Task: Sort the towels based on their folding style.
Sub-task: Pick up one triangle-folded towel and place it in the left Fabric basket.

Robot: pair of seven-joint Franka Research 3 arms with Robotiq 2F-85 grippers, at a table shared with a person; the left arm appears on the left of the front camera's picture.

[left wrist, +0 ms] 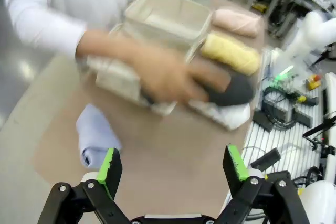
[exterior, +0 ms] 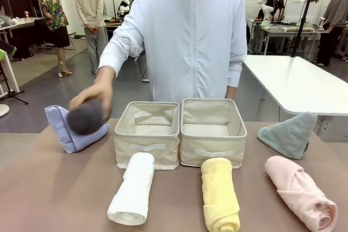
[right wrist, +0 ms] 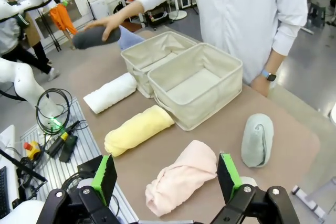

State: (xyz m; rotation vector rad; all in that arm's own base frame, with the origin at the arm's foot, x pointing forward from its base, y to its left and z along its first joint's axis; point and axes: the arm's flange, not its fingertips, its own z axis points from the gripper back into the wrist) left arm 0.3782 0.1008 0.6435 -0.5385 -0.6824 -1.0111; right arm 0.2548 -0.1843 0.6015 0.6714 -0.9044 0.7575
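Here, hand [exterior: 95, 92] with grey towel [exterior: 85, 117]; bins [exterior: 147, 156] alongside

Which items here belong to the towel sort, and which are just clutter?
Job:
- dark grey roll, in the person's hand
- white roll
- yellow roll
- pink roll
- light blue folded towel
- teal-green folded towel
- left beige bin and right beige bin, likely the destinations

Lying about:
- white table behind
- yellow box with red button
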